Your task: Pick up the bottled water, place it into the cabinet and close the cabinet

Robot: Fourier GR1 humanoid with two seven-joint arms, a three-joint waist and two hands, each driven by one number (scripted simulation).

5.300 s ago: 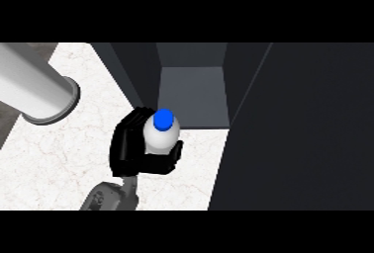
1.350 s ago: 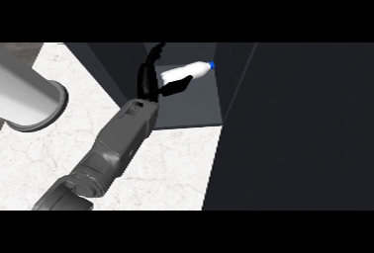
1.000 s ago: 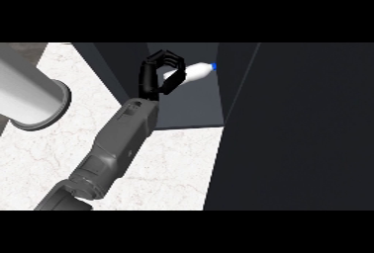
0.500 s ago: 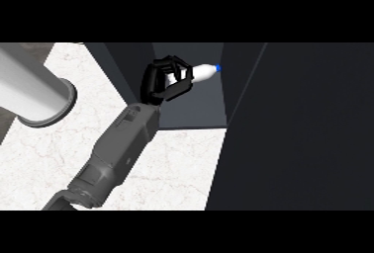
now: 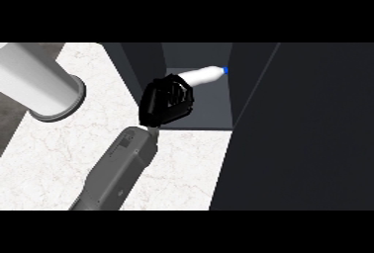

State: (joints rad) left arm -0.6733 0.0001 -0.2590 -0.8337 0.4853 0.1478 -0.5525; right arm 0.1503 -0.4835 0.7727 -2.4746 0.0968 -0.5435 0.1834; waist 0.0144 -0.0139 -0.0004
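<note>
Bottle lying inside the cabinet, hand at its base end

The bottled water [image 5: 203,75] lies in the cabinet [image 5: 197,106], cap pointing up-right, away from the left hand [image 5: 166,100], whose fingers are curled at its near end; contact unclear.

Cabinet [image 5: 197,106] opening narrow: open door [image 5: 292,123] walls off its right, dark side panel [image 5: 142,64] its left. Bottled water [image 5: 205,75] lies across the back. White cylinder [image 5: 40,84] blocks counter [image 5: 182,168] far left; counter in front free.
</note>
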